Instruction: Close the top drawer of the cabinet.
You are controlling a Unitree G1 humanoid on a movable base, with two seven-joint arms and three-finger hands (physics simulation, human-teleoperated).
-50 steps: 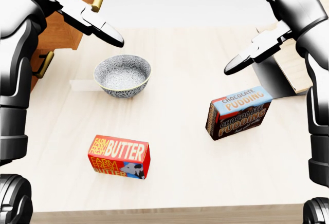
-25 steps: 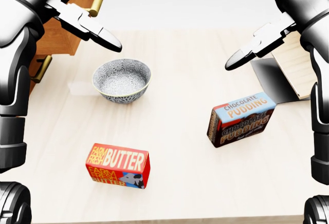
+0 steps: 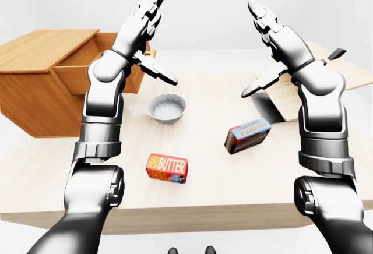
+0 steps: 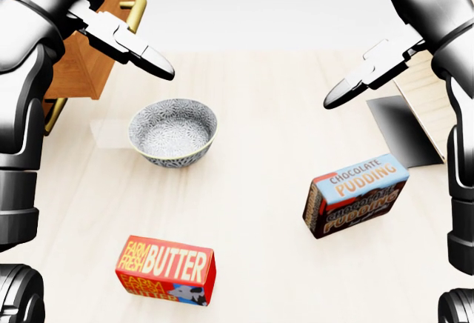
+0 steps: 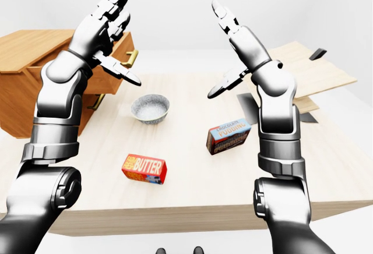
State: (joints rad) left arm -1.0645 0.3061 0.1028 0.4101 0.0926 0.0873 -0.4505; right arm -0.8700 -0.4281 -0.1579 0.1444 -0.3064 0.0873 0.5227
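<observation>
The wooden cabinet (image 3: 35, 91) stands on the table at the left of the left-eye view. Its top drawer (image 3: 87, 70) is pulled out to the right, and its brass handle (image 5: 129, 59) shows in the right-eye view. My left hand (image 3: 145, 30) is raised with fingers spread, open and empty, just right of the drawer front and above it. I cannot tell whether it touches the drawer. My right hand (image 3: 268, 44) is also raised, open and empty, over the right part of the table.
A patterned grey bowl (image 4: 172, 132), a red butter box (image 4: 165, 269) and a chocolate pudding box (image 4: 355, 195) lie on the pale wooden table (image 4: 259, 115). Flat wooden boards (image 3: 332, 73) lie at the right. A lower drawer handle (image 5: 98, 101) sticks out under the top drawer.
The whole head view has shifted: bowl, butter and pudding boxes all sit lower in the picture, so the camera moved. Both hands stay raised and open.
</observation>
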